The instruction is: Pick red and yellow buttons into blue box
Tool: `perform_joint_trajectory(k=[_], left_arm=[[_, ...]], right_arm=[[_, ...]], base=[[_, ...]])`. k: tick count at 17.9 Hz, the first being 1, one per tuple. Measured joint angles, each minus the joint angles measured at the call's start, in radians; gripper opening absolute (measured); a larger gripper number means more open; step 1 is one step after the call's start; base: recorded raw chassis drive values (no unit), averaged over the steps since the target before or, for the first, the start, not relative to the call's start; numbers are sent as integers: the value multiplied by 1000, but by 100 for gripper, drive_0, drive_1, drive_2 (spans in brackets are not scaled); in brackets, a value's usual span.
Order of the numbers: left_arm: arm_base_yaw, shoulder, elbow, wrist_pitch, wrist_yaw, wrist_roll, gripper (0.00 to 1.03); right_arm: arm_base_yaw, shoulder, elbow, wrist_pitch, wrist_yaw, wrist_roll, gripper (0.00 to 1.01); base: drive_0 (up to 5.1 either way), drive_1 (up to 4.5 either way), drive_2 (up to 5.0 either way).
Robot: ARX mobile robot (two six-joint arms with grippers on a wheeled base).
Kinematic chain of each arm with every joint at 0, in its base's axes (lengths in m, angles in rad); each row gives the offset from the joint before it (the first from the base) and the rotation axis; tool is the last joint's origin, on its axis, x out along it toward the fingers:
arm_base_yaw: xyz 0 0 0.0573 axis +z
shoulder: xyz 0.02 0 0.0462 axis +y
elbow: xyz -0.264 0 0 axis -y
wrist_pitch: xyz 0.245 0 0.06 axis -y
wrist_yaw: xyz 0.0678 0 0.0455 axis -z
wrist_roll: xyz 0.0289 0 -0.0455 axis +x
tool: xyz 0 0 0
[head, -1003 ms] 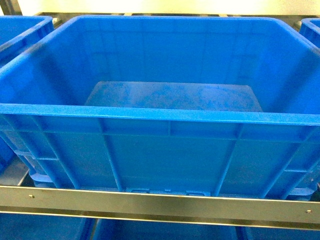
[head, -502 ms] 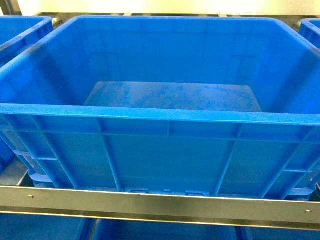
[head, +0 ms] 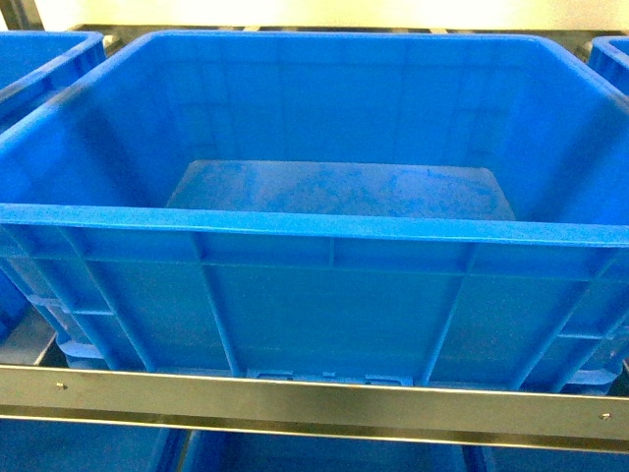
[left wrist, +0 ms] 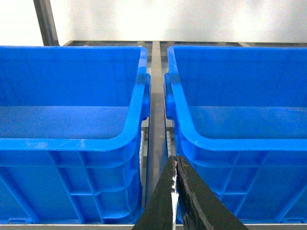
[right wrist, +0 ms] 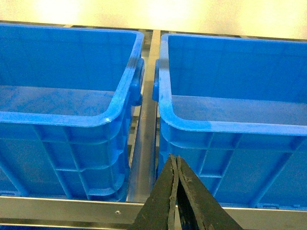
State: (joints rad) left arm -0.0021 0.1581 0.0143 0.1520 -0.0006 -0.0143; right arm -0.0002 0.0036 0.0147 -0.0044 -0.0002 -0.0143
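So both of my arms hang back, low in front of the shelf, and neither one has anything in it. My left gripper (left wrist: 175, 165) has its 2 fingers pressed together, with only a thin bright line between them. My right gripper (right wrist: 175, 164) is pressed together the same way. I think they sit like this because there is nothing to grab yet.

Ahead of my left gripper is a metal strip (left wrist: 154, 120) between 2 big blue bins. Ahead of my right gripper is another gap like that, with a bin on each side. A metal rail (head: 314, 403) runs across in front of the bins and seems to keep them on the shelf.

From my head camera, the blue box (head: 324, 224) is right in the middle, between my 2 grippers and farther away than both. Its scuffed floor is bare. I cannot see the red and yellow buttons in any view, so I cannot say where they are. My guess is that I must find them first, so the job has hardly begun.
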Motion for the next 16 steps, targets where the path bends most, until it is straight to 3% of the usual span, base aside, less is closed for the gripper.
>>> perform_joint_trajectory(k=[1,12,14,16], left_arm=[[0,-91,0,-144,3,0,2],[0,-148,0,-156,1,3,2],[0,-148,0,-156,0,3,17],[0,-148,0,-156,0,3,59]], right_arm=[[0,0,0,0,0,0,2],[0,0,0,0,0,0,2],[0,0,0,0,0,0,20],[0,0,0,0,0,0,64]], base=[[0,0,0],[0,0,0],[0,0,0],[0,0,0]])
